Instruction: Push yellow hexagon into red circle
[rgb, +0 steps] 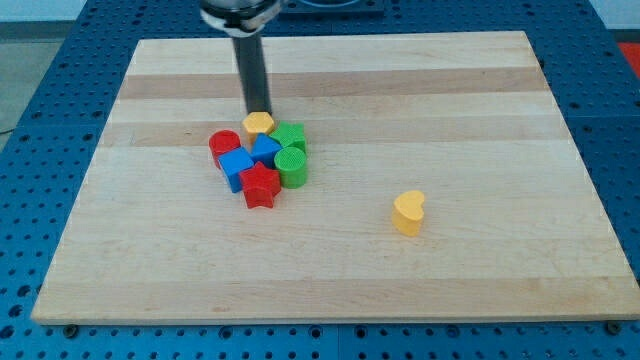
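Camera view: a pale wooden board (480, 100) is lying on a blue perforated table (40, 120), taking up most of the view. The dark rod (254, 70) is coming down from the view's top, and my tip (259, 111) is sitting at the top edge of the yellow hexagon (259, 122) — touching it or just short of it; the angle is not settling which. There are no jaws on this rig, so nothing is opening or closing, and the rod is gripping nothing.

The yellow hexagon is sitting at the top of a tight cluster left of the board's centre. The red circle (224, 144) is lying just below and to the view's left of the hexagon, near it; whether the two are touching cannot be told. A green block (291, 136) is standing just to the hexagon's right, and a blue block (266, 148) is sitting directly below the hexagon, between the red circle and the green block. A blue cube (236, 166) is pressing against the red circle's lower side. A green cylinder (292, 166) is standing at the cluster's right, and a red star (260, 185) is closing the cluster at the bottom, touching the blue cube.

Well apart, toward the view's lower right, a yellow heart (408, 212) is standing alone on the board
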